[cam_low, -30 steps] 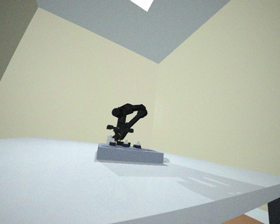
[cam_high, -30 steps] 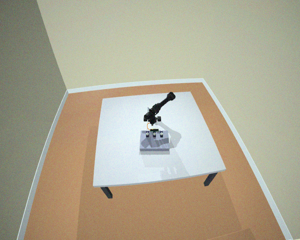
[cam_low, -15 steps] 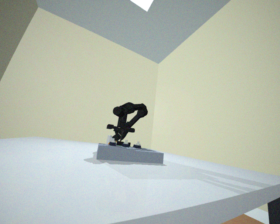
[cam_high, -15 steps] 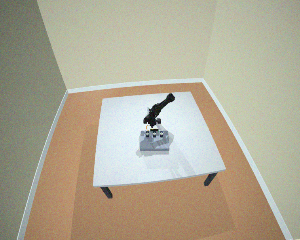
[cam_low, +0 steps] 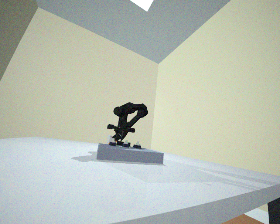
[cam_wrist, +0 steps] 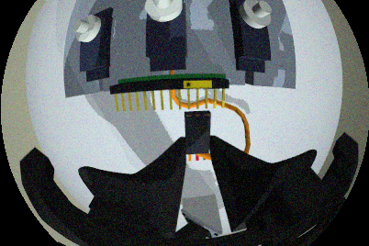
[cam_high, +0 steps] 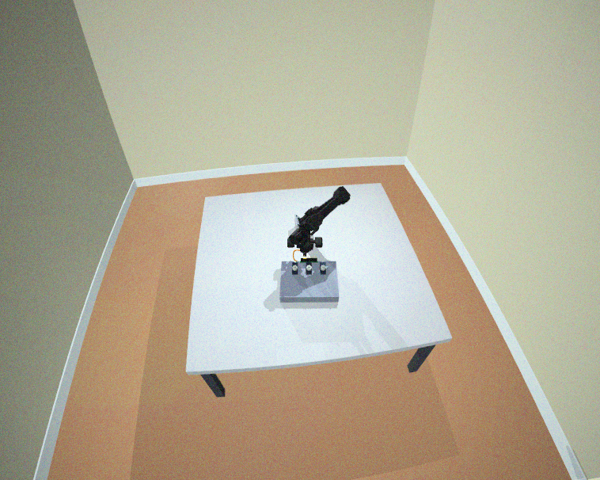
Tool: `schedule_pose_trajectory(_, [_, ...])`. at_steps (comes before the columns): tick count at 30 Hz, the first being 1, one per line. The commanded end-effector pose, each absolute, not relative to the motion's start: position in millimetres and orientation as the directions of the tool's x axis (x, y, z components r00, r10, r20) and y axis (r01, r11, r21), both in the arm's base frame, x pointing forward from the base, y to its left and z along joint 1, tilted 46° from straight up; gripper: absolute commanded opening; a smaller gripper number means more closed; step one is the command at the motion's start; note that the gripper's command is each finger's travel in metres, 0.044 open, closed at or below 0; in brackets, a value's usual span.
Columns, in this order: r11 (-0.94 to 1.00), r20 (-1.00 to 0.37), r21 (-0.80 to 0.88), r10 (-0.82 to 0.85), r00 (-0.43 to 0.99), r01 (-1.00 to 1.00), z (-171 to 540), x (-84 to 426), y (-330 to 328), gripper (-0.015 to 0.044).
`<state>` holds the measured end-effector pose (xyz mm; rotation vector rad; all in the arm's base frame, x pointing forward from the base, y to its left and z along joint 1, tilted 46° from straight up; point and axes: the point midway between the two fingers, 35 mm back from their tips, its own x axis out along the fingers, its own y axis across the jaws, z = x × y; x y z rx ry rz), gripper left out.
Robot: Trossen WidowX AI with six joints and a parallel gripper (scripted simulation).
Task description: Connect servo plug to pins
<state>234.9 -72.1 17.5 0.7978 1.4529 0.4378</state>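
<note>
My gripper (cam_wrist: 197, 140) (cam_high: 304, 253) is shut on the black plug (cam_wrist: 197, 129), holding its sides. In the wrist view the plug points at the row of brass pins (cam_wrist: 188, 100), roughly in line with the pins under the yellow band (cam_wrist: 202, 83). The band's dot (cam_wrist: 188, 84) is at its left end. A narrow gap shows between plug and pin tips; the height match is unclear. An orange wire end (cam_wrist: 189, 157) shows at the plug's back left. The orange lead (cam_wrist: 248, 129) (cam_high: 294, 255) loops right and back toward the middle servo (cam_wrist: 166, 38). The pins look straight.
The grey holder (cam_high: 309, 299) (cam_low: 129, 155) stands on the white table (cam_high: 238, 320) (cam_low: 51, 187). Two more servos with white horns flank the middle one, a left servo (cam_wrist: 96, 51) and a right servo (cam_wrist: 251, 38). Unmarked pins extend left of the band, with a few on its right.
</note>
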Motion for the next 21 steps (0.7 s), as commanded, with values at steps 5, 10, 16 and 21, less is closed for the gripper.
schedule_pose_trajectory(5, [0.673,-0.699,0.712,0.707,0.107,0.202,18,238,-72,0.0000])
schedule_pose_trajectory(10, [0.673,-0.699,0.712,0.707,0.107,0.202,17,241,-73,0.0000])
schedule_pose_trajectory(16, [0.673,-0.699,0.712,0.707,0.107,0.201,16,245,-74,0.0000])
schedule_pose_trajectory(21, [0.673,-0.699,0.712,0.707,0.107,0.201,16,248,-76,0.0000])
